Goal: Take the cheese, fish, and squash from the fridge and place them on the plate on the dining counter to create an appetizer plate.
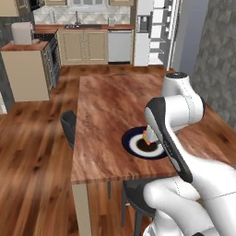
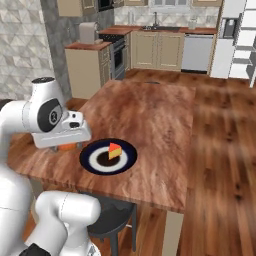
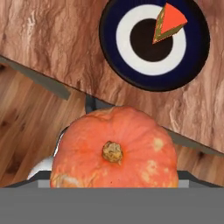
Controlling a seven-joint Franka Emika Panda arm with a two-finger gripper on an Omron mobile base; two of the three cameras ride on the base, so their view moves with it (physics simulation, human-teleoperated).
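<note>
Closest to me, the robot's hand carries the squash [image 3: 114, 148], a round orange lump with a stubby brown stem, sitting right at the fingers. The gripper [image 2: 66, 146] has its jaws spread wide around it. From the right base view only a sliver of orange peeks out beneath the white hand, which hangs just beside the plate [image 2: 90, 159], at the near corner of the dining counter [image 2: 150, 115].

Taking the plate as my marker: it lies on the reddish-brown wood near the counter's front edge, with a dark navy rim, a white ring and a dark centre. The cheese [image 2: 114, 150], a yellow-orange wedge with a red edge, sits on it, toward the side facing away from the hand. In the hand view the wedge overlaps the dark centre and the white ring. In the left base view the arm's dark-edged forearm covers part of the plate, and a bit of the wedge shows at its edge. I cannot make out the fish with any certainty.

Under the counter edge nearest the plate stands a dark stool [image 2: 112, 217].

Well beyond the plate, past the far end of the counter, beige cabinets [image 1: 84, 46] line the back wall, and to their right the fridge [image 1: 154, 32] stands with white shelves showing.
</note>
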